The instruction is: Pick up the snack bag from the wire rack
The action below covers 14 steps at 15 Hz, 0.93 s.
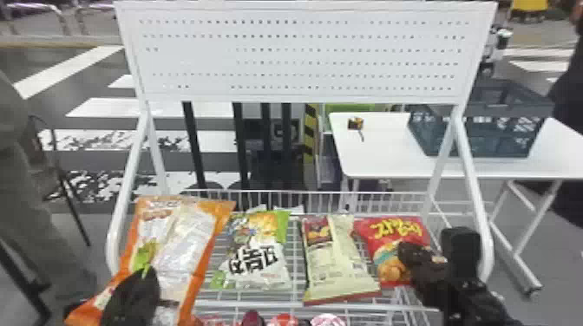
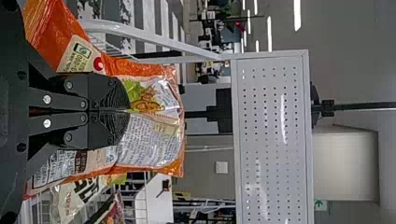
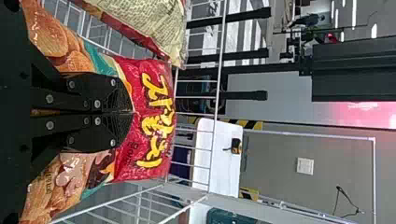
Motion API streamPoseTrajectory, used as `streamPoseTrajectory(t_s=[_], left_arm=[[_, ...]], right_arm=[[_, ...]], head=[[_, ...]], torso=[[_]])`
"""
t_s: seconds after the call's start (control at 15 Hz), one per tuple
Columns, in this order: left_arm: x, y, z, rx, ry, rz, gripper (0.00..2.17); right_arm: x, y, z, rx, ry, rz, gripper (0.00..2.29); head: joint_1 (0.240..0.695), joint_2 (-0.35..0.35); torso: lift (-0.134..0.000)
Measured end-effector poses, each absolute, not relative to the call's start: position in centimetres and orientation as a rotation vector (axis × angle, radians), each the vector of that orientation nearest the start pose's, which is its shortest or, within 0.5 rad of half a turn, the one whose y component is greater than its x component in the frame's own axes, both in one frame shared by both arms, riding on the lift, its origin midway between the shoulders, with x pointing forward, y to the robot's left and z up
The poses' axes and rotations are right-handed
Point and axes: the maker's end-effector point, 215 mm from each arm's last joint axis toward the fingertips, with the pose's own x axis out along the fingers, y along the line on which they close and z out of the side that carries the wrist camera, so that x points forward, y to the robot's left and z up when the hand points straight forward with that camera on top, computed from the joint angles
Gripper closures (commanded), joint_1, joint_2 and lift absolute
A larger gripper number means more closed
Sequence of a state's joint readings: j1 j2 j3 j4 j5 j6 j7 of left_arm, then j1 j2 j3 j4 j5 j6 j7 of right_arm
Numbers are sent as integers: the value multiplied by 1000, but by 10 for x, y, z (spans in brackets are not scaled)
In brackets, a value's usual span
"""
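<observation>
Snack packaging fills the lower half of the head view, where four bags sit at the wire rack (image 1: 260, 304). At lower left, the orange snack bag (image 1: 197, 225) slants from the rack's back edge down toward the bottom of the frame, overlapping the rack's left side. The left gripper (image 1: 145, 272) is closed over its middle, and the left wrist view shows the black jaws pressed together with nothing caught between them.

At lower right, the red snack bag (image 1: 373, 236) leans in the rack, yellow lettering toward its top. The right gripper (image 1: 402, 250) reaches in from the lower right corner with its jaws closed together on the front of that bag.

Between them, left of centre, lies the green-and-white bag (image 1: 260, 260); just right of centre is the pale yellow bag (image 1: 334, 264), tilted a little, its upper right edge near the red one. Round-topped packs (image 1: 282, 321) peek out along the bottom edge. A white perforated panel (image 1: 299, 56) spans the top of the frame, and a dark crate (image 1: 486, 141) sits on the white table (image 1: 381, 160) at upper right.
</observation>
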State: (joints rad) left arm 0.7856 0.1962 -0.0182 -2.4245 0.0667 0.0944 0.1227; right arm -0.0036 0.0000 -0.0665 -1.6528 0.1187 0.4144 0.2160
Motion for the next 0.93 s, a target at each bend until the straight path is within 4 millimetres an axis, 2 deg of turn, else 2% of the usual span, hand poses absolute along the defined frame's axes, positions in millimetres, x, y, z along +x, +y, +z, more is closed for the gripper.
streamPoseTrajectory(t_s=[0.2, 0.47, 0.67, 0.73, 0.93], left_arm=[[374, 229, -273, 65, 31, -35, 1865], [372, 228, -270, 66, 26, -39, 1865], [372, 228, -267, 69, 21, -39, 1865], [372, 228, -267, 70, 21, -39, 1865], [372, 229, -266, 70, 19, -39, 1868]], right_arm=[[576, -237, -402, -81, 300, 87, 2246], [554, -225, -348, -83, 190, 68, 2246], [520, -198, -312, -64, 120, 133, 2246], [508, -192, -307, -63, 110, 155, 2246], [463, -190, -294, -56, 78, 167, 2246]], head=[[499, 0], [499, 0], [499, 0], [499, 0], [499, 0]], torso=[[0], [0], [0], [0], [0]])
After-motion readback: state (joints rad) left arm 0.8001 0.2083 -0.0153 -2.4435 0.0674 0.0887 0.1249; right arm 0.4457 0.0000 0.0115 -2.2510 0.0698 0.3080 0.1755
